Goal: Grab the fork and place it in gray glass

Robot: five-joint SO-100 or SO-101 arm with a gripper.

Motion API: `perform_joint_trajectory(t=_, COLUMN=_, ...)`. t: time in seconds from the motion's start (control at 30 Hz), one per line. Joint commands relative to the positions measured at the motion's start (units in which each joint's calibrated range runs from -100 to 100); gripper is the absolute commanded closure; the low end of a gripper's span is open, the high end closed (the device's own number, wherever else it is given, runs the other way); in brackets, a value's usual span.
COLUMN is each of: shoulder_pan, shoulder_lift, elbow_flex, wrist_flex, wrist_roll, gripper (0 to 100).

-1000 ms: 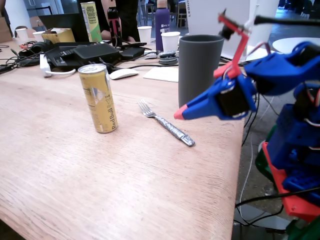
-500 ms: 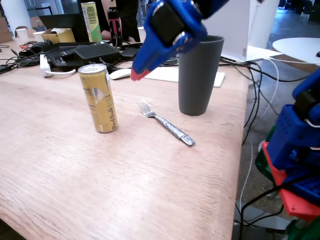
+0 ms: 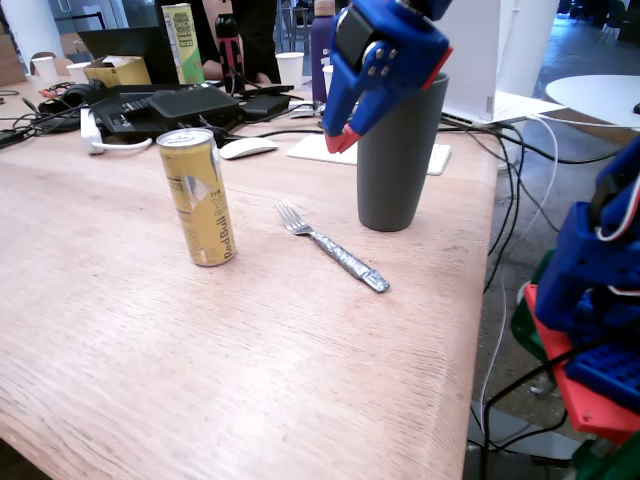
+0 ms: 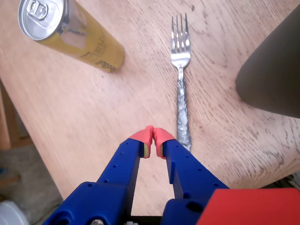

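The fork (image 3: 331, 245) lies flat on the wooden table, tines toward the gold can, its foil-wrapped handle pointing to the table's right edge; the wrist view shows the fork (image 4: 181, 79) just ahead of my fingertips. The gray glass (image 3: 396, 150) stands upright behind the fork, and its dark wall (image 4: 274, 70) fills the right edge of the wrist view. My blue gripper (image 3: 339, 139) with red tips hangs in the air above the table, in front of the glass's rim. The gripper (image 4: 153, 138) is shut, tips touching, holding nothing.
A gold drink can (image 3: 198, 196) stands left of the fork, seen as the can (image 4: 65, 32) in the wrist view. Behind are a mouse (image 3: 246, 148), white paper cups (image 3: 341, 82), cables and laptops. The table's edge (image 3: 478, 330) runs close on the right, beside the arm's base (image 3: 595, 300).
The gripper swung from the right side of the table up and left, then came back right and now hangs in front of the gray glass. Fork, can and glass have not moved.
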Motion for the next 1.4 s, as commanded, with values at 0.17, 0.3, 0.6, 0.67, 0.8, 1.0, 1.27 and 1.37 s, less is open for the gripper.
perform_joint_trajectory(t=0.17, shoulder_pan=9.1, shoulder_lift=8.8, elbow_flex=-10.8, wrist_flex=-0.5, wrist_roll=0.2, gripper=100)
perform_joint_trajectory(t=0.3, shoulder_pan=11.6, shoulder_lift=12.1, elbow_flex=-11.1, wrist_flex=-0.4, wrist_roll=0.1, gripper=100)
perform_joint_trajectory(t=0.6, shoulder_pan=9.4, shoulder_lift=21.7, elbow_flex=-11.0, wrist_flex=-0.5, wrist_roll=0.2, gripper=100)
perform_joint_trajectory(t=0.67, shoulder_pan=8.8, shoulder_lift=23.6, elbow_flex=-11.0, wrist_flex=-0.5, wrist_roll=0.8, gripper=100)
perform_joint_trajectory(t=0.8, shoulder_pan=5.5, shoulder_lift=23.6, elbow_flex=-10.3, wrist_flex=-0.5, wrist_roll=4.2, gripper=100)
perform_joint_trajectory(t=1.0, shoulder_pan=5.5, shoulder_lift=29.5, elbow_flex=-10.9, wrist_flex=-0.5, wrist_roll=5.2, gripper=100)
perform_joint_trajectory(t=1.27, shoulder_pan=0.8, shoulder_lift=34.4, elbow_flex=-10.9, wrist_flex=-0.6, wrist_roll=7.4, gripper=100)
perform_joint_trajectory(t=1.37, shoulder_pan=0.6, shoulder_lift=34.4, elbow_flex=-10.1, wrist_flex=-0.6, wrist_roll=7.7, gripper=100)
